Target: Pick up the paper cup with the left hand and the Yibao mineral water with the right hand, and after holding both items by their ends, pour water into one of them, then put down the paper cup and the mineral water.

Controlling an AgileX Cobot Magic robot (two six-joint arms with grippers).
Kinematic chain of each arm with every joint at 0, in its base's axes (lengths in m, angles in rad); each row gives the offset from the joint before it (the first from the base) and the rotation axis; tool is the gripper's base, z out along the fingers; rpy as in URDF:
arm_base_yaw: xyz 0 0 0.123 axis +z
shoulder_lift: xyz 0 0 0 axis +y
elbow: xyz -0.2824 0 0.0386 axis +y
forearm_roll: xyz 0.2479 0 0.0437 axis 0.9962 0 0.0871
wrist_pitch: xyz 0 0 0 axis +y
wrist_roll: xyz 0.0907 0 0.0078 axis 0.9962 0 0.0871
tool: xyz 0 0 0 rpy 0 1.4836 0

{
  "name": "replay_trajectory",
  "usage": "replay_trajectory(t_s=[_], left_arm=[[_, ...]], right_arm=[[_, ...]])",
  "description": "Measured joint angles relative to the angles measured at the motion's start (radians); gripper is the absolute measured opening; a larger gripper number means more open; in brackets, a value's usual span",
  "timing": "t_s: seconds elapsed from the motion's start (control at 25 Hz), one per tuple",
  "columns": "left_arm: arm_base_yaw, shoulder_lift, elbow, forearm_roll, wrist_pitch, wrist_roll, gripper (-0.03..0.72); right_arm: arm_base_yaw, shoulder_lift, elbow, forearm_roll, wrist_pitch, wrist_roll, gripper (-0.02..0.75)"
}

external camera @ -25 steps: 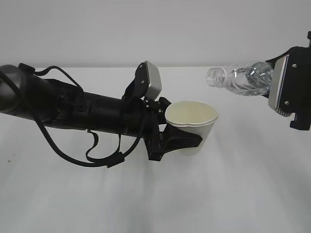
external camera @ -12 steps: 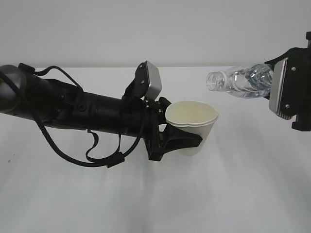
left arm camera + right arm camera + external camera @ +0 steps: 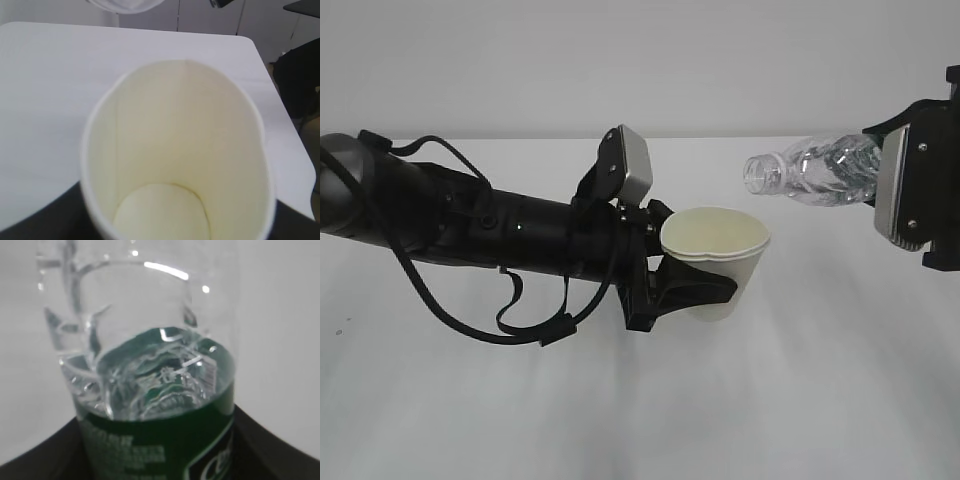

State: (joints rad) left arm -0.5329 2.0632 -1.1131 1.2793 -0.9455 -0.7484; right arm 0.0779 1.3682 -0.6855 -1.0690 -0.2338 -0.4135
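White tabletop [image 3: 800,400]; left gripper [image 3: 695,290] clamps paper cup [image 3: 718,262], right hand [image 3: 920,195] grips tilted Yibao bottle [image 3: 810,172], its mouth barely over the rim, so water might miss

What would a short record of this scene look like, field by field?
Left pincer: clamped around the paper cup, held upright above the table
Cup inside: cream, looks empty in the left wrist view
Right pincer: closed on the water bottle at its base end; fingertips hidden
Bottle: lying nearly level, no cap, mouth pointing towards the cup
Bottle mouth: above the cup's right rim, not touching
Water stream: none visible
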Motion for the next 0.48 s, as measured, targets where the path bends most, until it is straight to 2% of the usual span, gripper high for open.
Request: replay_trajectory(t_s=[0.48], left_arm=[[0.000, 0.000, 0.000, 0.000, -0.005, 0.000, 0.433]], right_arm=[[0.000, 0.000, -0.004, -0.032, 0.000, 0.000, 0.463]])
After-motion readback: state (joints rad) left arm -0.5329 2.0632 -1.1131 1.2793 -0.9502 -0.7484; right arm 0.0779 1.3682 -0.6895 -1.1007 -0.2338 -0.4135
